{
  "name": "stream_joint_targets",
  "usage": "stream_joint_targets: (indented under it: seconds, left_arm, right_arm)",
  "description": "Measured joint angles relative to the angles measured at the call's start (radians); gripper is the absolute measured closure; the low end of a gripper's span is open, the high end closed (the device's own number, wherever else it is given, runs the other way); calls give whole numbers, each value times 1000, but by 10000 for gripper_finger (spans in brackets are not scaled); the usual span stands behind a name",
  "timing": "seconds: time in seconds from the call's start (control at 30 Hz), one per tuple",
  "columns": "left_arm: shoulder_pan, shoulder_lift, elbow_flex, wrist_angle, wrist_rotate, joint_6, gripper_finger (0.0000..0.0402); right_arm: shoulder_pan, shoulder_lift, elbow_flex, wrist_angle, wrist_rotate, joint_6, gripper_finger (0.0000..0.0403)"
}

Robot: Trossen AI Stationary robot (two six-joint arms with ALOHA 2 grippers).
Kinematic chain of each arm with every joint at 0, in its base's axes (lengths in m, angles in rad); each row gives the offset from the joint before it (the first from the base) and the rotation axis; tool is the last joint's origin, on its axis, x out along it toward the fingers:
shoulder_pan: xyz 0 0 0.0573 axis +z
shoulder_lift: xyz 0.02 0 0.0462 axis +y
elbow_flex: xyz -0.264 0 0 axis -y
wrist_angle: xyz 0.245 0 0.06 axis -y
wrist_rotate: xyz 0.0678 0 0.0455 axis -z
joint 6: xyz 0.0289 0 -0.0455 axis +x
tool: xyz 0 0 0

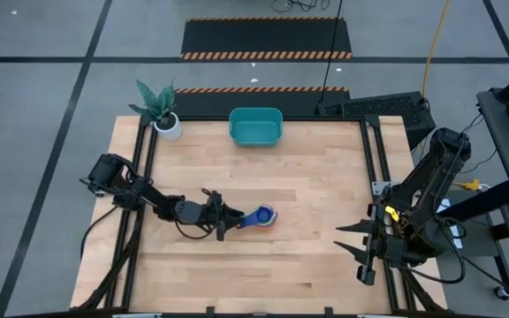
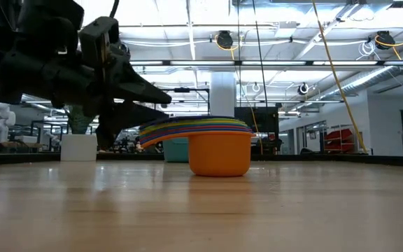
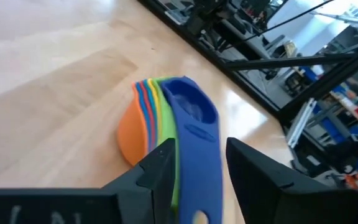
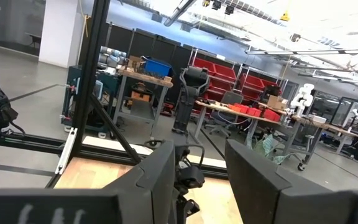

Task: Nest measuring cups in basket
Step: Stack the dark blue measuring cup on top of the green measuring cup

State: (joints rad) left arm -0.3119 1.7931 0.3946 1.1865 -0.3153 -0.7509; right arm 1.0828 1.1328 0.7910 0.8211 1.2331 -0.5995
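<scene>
The measuring cups (image 1: pixel 262 216) stand nested in one stack at the table's middle. The orange cup (image 2: pixel 219 154) is lowest and rests on the wood; the blue one (image 3: pixel 191 112) is on top. Their handles (image 2: pixel 152 133) fan out toward my left gripper. My left gripper (image 1: pixel 225 223) (image 3: pixel 201 168) is open, with a finger on either side of the handles and slightly above them. The teal basket (image 1: pixel 255 126) sits at the far edge, holding nothing. My right gripper (image 1: pixel 352 240) (image 4: pixel 201 180) waits open near the table's right edge.
A small white plant pot (image 1: pixel 168 125) with a green plant stands at the far left corner, left of the basket. Black frame rails (image 1: pixel 374 168) run along the table's left and right sides. Bare wood (image 1: pixel 307 177) lies between the cups and the basket.
</scene>
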Motion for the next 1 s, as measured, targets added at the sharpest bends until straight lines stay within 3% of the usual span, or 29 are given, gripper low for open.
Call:
stream_joint_targets:
  seconds: [0.3,0.5,0.6,0.77,0.9,1.0]
  left_arm:
    - [-3,-77,0,-14,-10,196,223]
    - [-104,-161,20,-54,-104,437,199]
    - [-191,-159,68,-174,-219,612,182]
    - [-256,-152,207,-528,-431,610,128]
    - [-257,-136,287,-739,-446,576,78]
    - [-233,-134,292,-803,-454,531,56]
  right_arm:
    - [0,0,0,0,0,0,266]
    - [0,0,0,0,0,0,266]
    - [-1,0,0,0,0,0,266]
    - [-2,0,0,0,0,4,266]
    - [-2,0,0,0,0,4,266]
    - [-2,0,0,0,0,4,266]
